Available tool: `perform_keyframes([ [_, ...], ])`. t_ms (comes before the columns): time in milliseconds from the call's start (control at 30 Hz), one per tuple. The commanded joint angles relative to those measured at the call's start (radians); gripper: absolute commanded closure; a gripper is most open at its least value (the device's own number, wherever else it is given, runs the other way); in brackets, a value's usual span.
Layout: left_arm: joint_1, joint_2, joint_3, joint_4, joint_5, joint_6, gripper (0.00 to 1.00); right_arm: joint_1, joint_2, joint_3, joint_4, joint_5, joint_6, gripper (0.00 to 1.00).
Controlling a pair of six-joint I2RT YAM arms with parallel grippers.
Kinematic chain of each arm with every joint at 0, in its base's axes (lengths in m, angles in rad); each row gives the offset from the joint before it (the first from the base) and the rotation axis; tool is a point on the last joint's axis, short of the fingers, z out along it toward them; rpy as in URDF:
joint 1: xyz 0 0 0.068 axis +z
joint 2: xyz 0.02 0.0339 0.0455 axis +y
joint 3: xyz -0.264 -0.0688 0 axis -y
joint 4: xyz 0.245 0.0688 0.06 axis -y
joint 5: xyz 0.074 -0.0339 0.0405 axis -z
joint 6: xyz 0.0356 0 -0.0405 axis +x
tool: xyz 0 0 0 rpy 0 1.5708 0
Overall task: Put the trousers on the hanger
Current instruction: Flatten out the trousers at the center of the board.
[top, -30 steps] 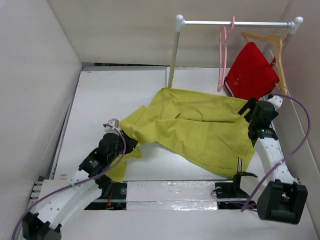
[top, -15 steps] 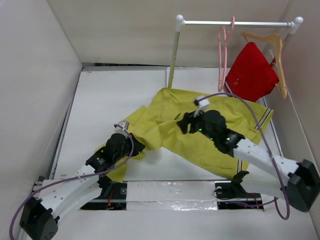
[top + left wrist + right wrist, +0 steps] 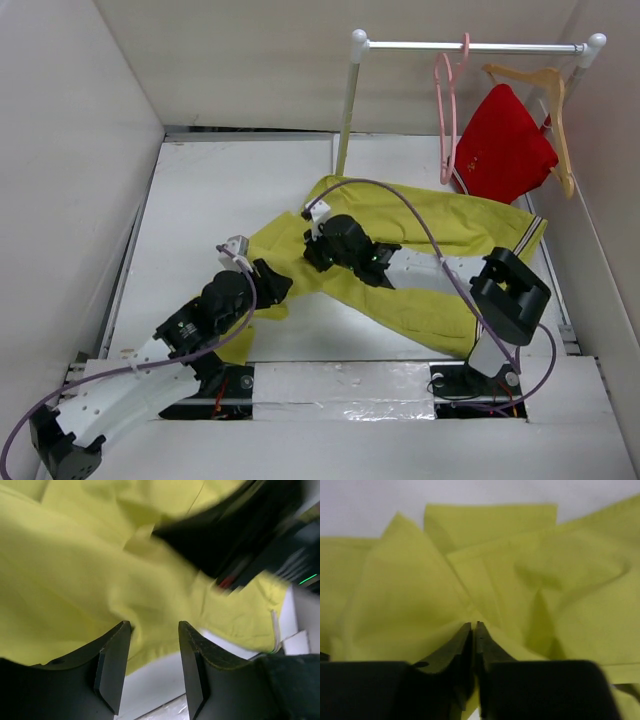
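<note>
Centrally, the trousers [image 3: 470, 215] are spread across the white tabletop [image 3: 220, 190], with the striped leg cuffs at the right of the top view and the waist end trailing to the lower left. The right claw [image 3: 473, 626] is pressed together on a raised fold of the yellow-green cloth near the frame's middle, pinched at the fingertips. The left claw [image 3: 154, 625] is held spread just below and left of it, with cloth lying ahead of its fingers and nothing gripped. The pink hanger [image 3: 445, 120] is hung on the rail [image 3: 470, 45] at upper right, well apart from both claws, beside a red garment [image 3: 503, 145] on a wooden hanger [image 3: 545, 78].
</note>
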Motion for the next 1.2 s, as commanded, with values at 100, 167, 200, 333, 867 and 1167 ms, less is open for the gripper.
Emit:
perform_keyframes([
  [100, -0.004, -0.001, 0.146, 0.030, -0.173, 0.015, 0.60, 0.138, -0.053, -0.218, 0.102, 0.041, 0.070, 1.00],
  [167, -0.004, 0.048, 0.186, 0.047, -0.185, 0.026, 0.61, 0.172, -0.102, -0.319, 0.157, 0.083, 0.130, 1.00],
  [200, -0.004, 0.095, 0.199, 0.056, -0.198, 0.029, 0.61, 0.190, -0.114, -0.345, 0.168, 0.103, 0.148, 1.00],
  [333, -0.004, 0.192, 0.187, 0.183, -0.268, 0.035, 0.57, 0.250, -0.139, -0.418, 0.189, 0.198, 0.214, 1.00],
  [867, 0.395, 0.835, 0.303, 0.381, -0.213, 0.076, 0.56, 0.260, -0.266, -0.534, 0.254, 0.208, 0.256, 0.87],
  [1167, 0.461, 0.847, 0.242, 0.335, -0.299, 0.027, 0.55, 0.260, -0.294, -0.547, 0.246, 0.215, 0.228, 0.85],
])
